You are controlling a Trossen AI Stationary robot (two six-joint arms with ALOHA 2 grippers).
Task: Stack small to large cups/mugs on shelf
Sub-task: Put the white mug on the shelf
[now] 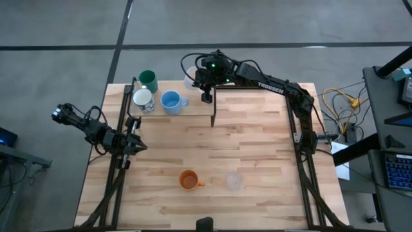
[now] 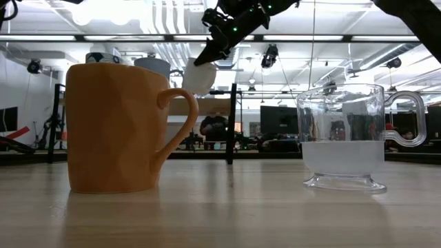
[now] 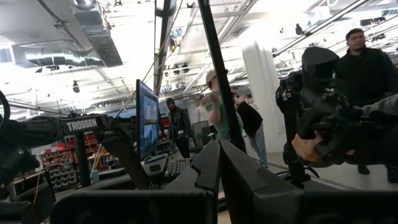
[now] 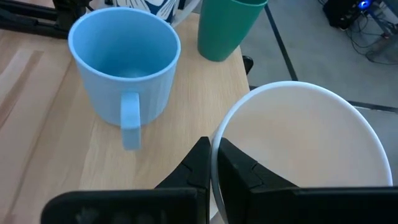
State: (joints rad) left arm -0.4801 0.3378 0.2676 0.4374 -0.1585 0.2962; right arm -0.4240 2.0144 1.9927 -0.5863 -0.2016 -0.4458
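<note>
The right gripper (image 1: 193, 80) hides part of the white cup (image 1: 189, 82); the shelf (image 1: 193, 109) partly hides its frame.

This is a robotics lab set in a large open industrial hall. The high view shows a butcher-block worktop (image 1: 257, 148) standing on a grey concrete floor (image 1: 58, 32), with loose cables (image 1: 340, 103) and a keyboard (image 1: 398, 169) on a side desk. The low view looks under a high white ceiling with exposed ducts (image 2: 172, 17) and strip lights. The left wrist view shows a white pillar (image 3: 264, 93), a computer monitor (image 3: 147, 118), several people (image 3: 219, 112) standing about, and another dark robot arm marked Trossen (image 3: 56, 127).
</note>
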